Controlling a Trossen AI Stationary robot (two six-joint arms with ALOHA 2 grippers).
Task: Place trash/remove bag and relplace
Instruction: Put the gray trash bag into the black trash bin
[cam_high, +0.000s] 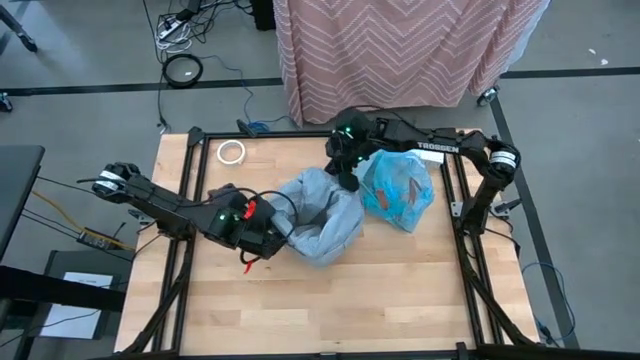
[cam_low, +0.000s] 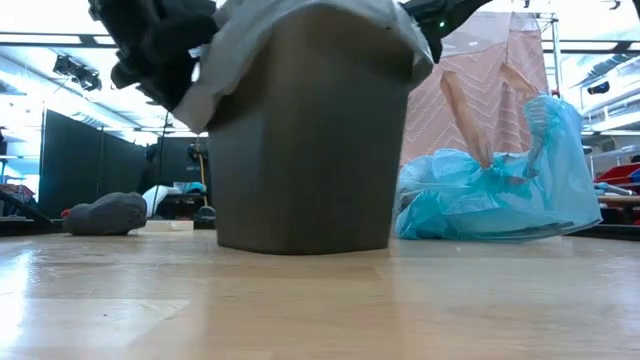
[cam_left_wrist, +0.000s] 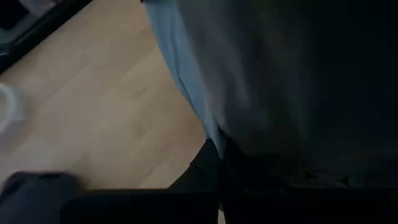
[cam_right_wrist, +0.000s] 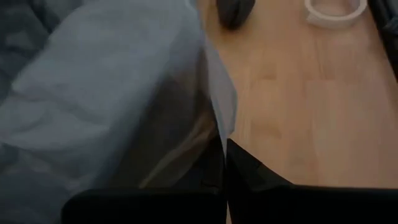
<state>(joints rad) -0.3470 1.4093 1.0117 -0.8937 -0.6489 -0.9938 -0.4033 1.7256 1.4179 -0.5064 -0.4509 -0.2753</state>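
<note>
Your left claw pinches the pale grey plastic liner at the grey bin's left rim, your right claw its far rim, apparently seating it. Right of the bin, the trash-filled translucent blue bag rests on the wooden surface.

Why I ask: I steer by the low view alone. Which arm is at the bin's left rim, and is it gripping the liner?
Observer: The left gripper, shut on the liner at its left edge.
Operator: And the right one?
Observer: The right gripper is shut on the liner's far edge, beside the blue bag.
Operator: Anything inside the bin?
Observer: From above, only crumpled liner shows across its mouth.
</note>
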